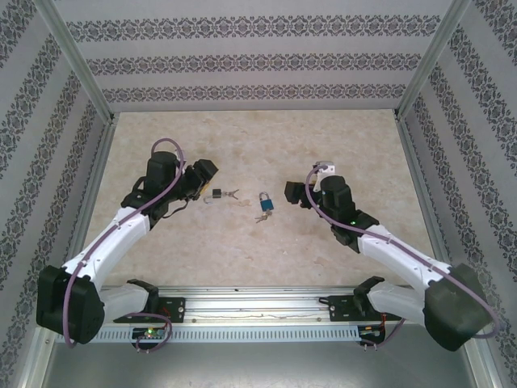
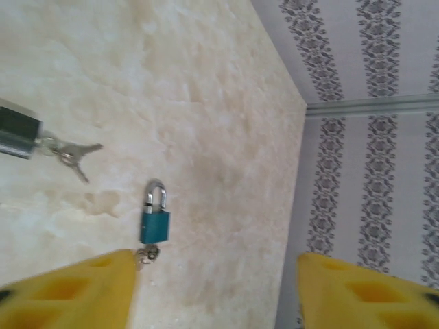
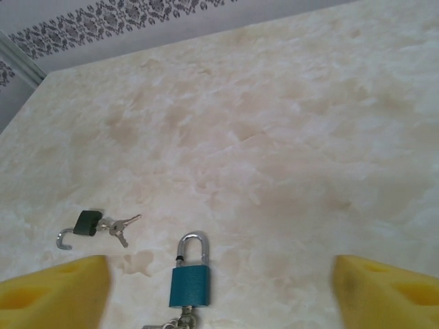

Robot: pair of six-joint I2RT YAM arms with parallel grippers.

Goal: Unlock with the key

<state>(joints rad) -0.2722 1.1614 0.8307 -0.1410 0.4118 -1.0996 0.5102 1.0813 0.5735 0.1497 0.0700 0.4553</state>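
Two arms reach over the beige marbled table [image 1: 242, 145], and two padlocks lie between them, each with keys in it. In the top view the left gripper [image 1: 198, 179] sits at about nine o'clock from the table's middle. In the left wrist view its two yellow fingers [image 2: 68, 291] stand well apart, jaws spread and pinching nothing. Just beside it, at its three o'clock, lies the dark padlock [image 1: 216, 194]. In the right wrist view its shackle [image 3: 65, 238] is swung open, and a small key bunch [image 3: 120, 226] of what look like two keys sticks out of the body toward three o'clock. At about four o'clock from that lock lies the blue padlock [image 1: 265, 202], apart from it. Its silver shackle [image 3: 192, 247] arches to twelve o'clock in the right wrist view and looks popped up, with its keys [image 1: 260, 218] at six o'clock against the body's base. The right gripper [image 1: 292, 196] is near the blue padlock, at its three o'clock, yellow fingers [image 3: 51, 291] wide apart and holding nothing. Any marking on either lock is too small to read.
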